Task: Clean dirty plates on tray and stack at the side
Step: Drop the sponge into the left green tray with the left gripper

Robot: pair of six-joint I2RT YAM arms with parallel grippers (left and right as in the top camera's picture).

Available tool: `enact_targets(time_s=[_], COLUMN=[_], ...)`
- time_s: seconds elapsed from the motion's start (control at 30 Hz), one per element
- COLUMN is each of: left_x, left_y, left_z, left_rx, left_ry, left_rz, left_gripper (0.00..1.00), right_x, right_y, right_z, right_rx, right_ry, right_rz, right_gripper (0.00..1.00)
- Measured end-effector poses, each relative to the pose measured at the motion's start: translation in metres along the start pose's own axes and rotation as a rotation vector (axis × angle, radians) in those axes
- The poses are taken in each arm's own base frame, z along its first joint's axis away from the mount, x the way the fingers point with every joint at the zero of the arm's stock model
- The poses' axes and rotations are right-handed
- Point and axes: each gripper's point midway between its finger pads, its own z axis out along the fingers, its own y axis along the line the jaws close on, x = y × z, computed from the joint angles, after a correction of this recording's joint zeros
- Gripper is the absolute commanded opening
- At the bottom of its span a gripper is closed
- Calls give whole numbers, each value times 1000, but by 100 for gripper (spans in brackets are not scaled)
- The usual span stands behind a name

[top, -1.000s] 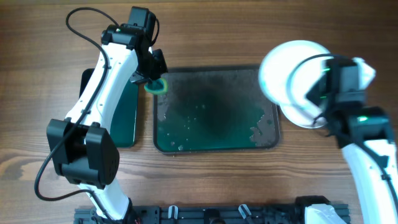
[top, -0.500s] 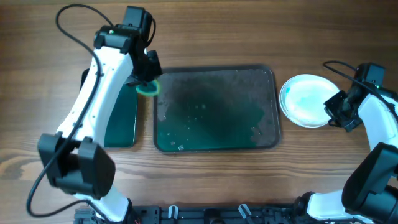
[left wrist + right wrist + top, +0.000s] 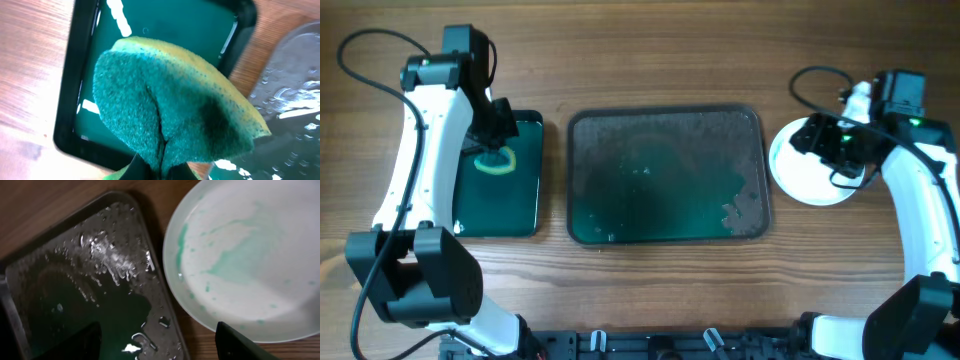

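Note:
A white plate [image 3: 810, 180] smeared with teal streaks [image 3: 240, 255] lies on the table just right of the wet dark tray [image 3: 665, 120]. No plate shows on the tray [image 3: 75, 280]. My right gripper [image 3: 810, 140] hovers over the plate's left edge, open [image 3: 157, 347], with nothing between its fingers [image 3: 240, 345]. My left gripper [image 3: 492, 148] is shut [image 3: 160, 170] on a teal-and-yellow sponge [image 3: 170, 110], held over the small black tray [image 3: 520, 200] on the left.
The small black tray [image 3: 75, 110] sits close beside the big tray's left edge [image 3: 295, 95]. Bare wooden table surrounds both trays. A black rail [image 3: 660, 345] runs along the front edge.
My right gripper has opened and let go of the plate, which now lies beside the tray. My left arm carried the sponge from the tray's left corner to above the small black tray.

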Motion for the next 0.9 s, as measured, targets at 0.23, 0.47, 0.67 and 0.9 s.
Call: enact_targets(time_s=[0.23, 0.47, 0.67, 0.9], left_x=[9, 15, -9, -15], left_y=[27, 31, 20, 10], left_z=[84, 83, 19, -16], left_rx=[-9, -16, 85, 179], left_ry=[-21, 7, -92, -179], left_rz=[-1, -5, -34, -40], left_gripper=[46, 66, 90, 100], right_x=[16, 40, 82, 87], right_y=[37, 30, 10, -27], right_z=[11, 31, 57, 77], right_rx=[0, 36, 92, 241], right_ry=[32, 128, 240, 180], right_rz=[-173, -234, -231, -174], right_gripper=[74, 70, 23, 13])
